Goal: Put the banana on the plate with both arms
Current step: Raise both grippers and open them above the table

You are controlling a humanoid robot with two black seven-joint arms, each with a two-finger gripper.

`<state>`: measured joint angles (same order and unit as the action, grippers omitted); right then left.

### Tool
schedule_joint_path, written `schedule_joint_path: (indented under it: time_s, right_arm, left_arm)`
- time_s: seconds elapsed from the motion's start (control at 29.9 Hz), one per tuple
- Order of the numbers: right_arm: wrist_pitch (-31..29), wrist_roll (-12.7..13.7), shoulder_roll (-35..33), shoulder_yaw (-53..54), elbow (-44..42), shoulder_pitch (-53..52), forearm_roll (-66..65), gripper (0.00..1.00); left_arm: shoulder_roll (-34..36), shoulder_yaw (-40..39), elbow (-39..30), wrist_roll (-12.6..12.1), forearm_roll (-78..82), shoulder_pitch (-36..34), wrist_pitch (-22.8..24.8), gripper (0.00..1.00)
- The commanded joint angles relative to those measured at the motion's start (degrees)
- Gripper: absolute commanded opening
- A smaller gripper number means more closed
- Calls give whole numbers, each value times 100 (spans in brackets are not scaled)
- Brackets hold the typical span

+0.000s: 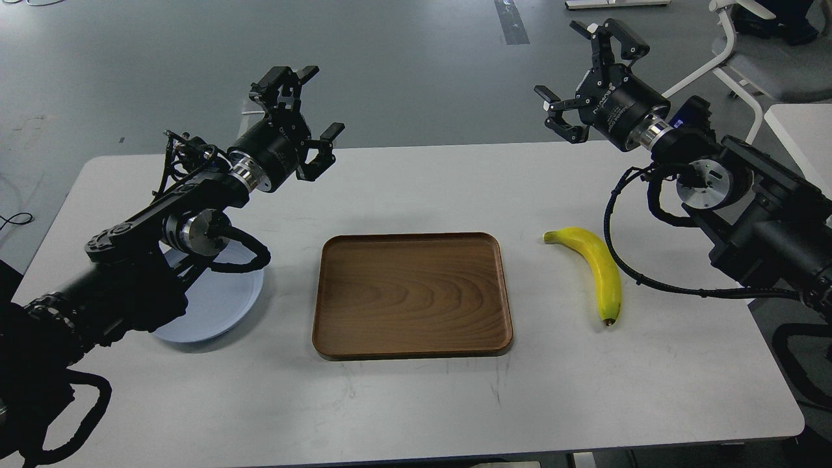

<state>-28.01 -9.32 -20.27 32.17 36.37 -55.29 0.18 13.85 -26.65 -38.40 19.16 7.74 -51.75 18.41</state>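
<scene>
The banana (pixel 595 270) lies on the white bench (pixel 416 403), right of the wooden tray (pixel 411 294). The plate (pixel 221 305) sits left, partly under the left arm. Left tool (pixel 312 107) and right tool (pixel 578 62) hang spread, holding nothing.

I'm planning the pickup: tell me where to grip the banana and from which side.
Grip the banana at its thick middle, from above, jaws across its width. It lies flat on the table, curving, stem end toward the tray. The right gripper, open above it, is probably best placed.
</scene>
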Motion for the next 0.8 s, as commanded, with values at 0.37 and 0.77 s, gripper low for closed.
schedule_joint_path:
  time_s: [0.37,0.77]
  right_arm:
    - [1,35,-12,-106,195,79,-35,100]
    - [1,18,-20,-123,397,45,-53,100]
  left_arm:
    - [47,63,-1,-9,26,25,40,98]
    - [38,134,-1,-26,70,95,5,98]
